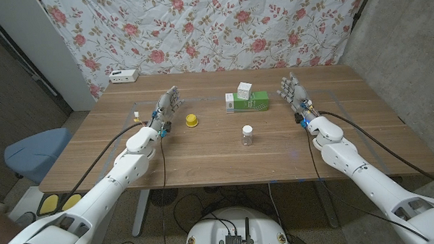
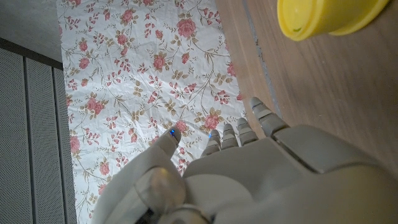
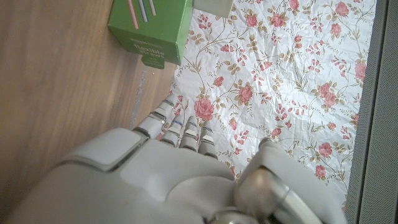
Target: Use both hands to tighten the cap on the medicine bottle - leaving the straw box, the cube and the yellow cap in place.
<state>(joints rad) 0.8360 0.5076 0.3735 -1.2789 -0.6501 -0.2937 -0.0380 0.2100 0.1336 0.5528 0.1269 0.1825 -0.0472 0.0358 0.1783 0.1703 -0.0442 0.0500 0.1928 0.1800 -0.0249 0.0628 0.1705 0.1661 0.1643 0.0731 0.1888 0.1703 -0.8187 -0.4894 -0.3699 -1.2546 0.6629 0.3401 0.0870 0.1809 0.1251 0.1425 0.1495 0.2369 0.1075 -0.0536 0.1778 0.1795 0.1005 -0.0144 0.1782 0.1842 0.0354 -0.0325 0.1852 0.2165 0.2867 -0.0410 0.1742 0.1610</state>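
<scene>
A small clear medicine bottle (image 1: 247,135) with a white cap stands upright near the middle of the table, apart from both hands. My left hand (image 1: 169,106) hovers edge-down above the table's left, fingers apart and holding nothing; its palm side shows in the left wrist view. My right hand (image 1: 293,92) hovers likewise at the right, fingers apart and holding nothing, with its palm side in the right wrist view. The yellow cap (image 1: 192,120) (image 2: 326,15) lies just right of my left hand. The green straw box (image 1: 248,101) (image 3: 151,25) lies behind the bottle, with a white-and-green cube (image 1: 244,90) on top.
The wooden table (image 1: 225,154) has bare wood in front of the bottle. A white power strip (image 1: 123,75) sits at the back left corner. A floral cloth (image 1: 199,28) hangs behind the table. A blue stool (image 1: 37,151) stands off the left side.
</scene>
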